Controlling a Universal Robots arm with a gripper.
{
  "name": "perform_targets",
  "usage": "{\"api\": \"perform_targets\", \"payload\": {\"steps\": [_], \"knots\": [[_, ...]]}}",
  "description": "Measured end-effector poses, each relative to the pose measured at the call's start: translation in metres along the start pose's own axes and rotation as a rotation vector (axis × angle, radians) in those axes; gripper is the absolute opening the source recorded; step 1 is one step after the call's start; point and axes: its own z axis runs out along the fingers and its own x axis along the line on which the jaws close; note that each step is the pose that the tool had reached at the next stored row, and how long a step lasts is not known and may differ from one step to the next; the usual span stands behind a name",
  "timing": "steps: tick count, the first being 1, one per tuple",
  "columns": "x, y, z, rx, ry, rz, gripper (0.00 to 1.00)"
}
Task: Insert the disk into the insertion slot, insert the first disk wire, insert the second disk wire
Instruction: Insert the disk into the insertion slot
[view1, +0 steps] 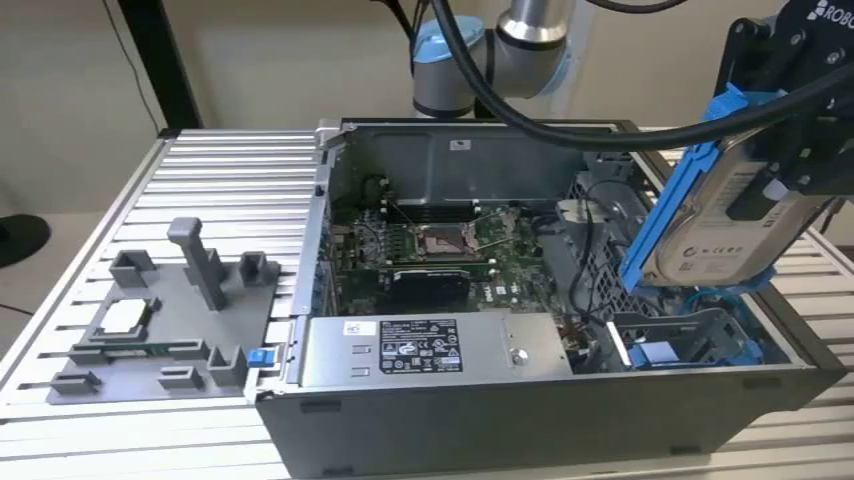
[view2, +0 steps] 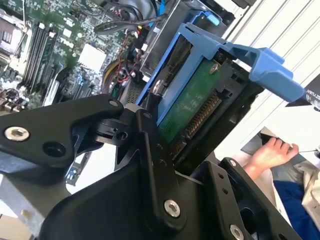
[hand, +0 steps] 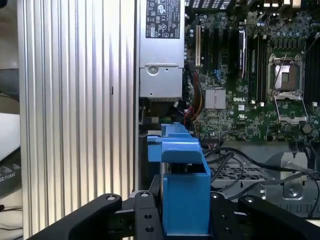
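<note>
Your gripper (view1: 781, 175) is clamped on the disk (view1: 721, 240), its black fingers pressing the two sides of the blue carrier frame; in the first wrist view you see the frame (hand: 185, 165) squeezed between them. The disk hangs in the air at the exterior view's right, over the open computer case (view1: 534, 410), and it is tilted, with its labelled face turned toward the exterior camera and its lower end pointing down. That lower end sits just above the insertion slot (view1: 674, 345), the blue-railed bay in the grey perforated cage at the near right corner of the case, and you can see that the disk is not yet in the bay. In the second wrist view you look at the disk's underside, where the green circuit board (view2: 192, 107) and its connector row show inside the carrier, and a person's hand (view2: 270, 152) rests beyond the case. Beside the slot, along the near wall of the case, lies the grey power supply (view1: 414, 350), and behind it the motherboard (view1: 427, 250). Black cables (hand: 235, 160) lie loose over the perforated metal in the first wrist view. On the ribbed table (view1: 227, 170), well apart at the exterior view's left, stands a grey fixture tray (view1: 160, 330).
</note>
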Motion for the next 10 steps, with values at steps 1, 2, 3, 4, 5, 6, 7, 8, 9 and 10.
{"api": "perform_targets", "payload": {"steps": [1, 2, 3, 4, 5, 6, 7, 8, 9, 10], "knots": [[0.0000, -0.0012, 0.0005, 0.0000, 0.0000, 0.000, 0.00], [-0.0001, -0.0024, 0.0010, 0.0000, 0.0001, 0.000, 0.00], [-0.0001, -0.0034, 0.0015, 0.0000, 0.0001, 0.000, 0.00], [-0.0001, -0.0044, 0.0021, 0.0000, 0.0001, 0.000, 0.00], [-0.0002, -0.0052, 0.0026, 0.0000, 0.0002, 0.000, 0.00], [-0.0002, -0.0059, 0.0032, 0.0000, 0.0002, 0.000, 0.00], [-0.0002, -0.0065, 0.0038, 0.0000, 0.0001, 0.000, 0.00], [-0.0002, -0.0071, 0.0044, 0.0000, 0.0001, 0.000, 0.00], [-0.0002, -0.0076, 0.0048, 0.0000, 0.0002, 0.000, 0.00], [-0.0002, -0.0078, 0.0052, 0.0000, 0.0002, 0.000, 0.00]]}}
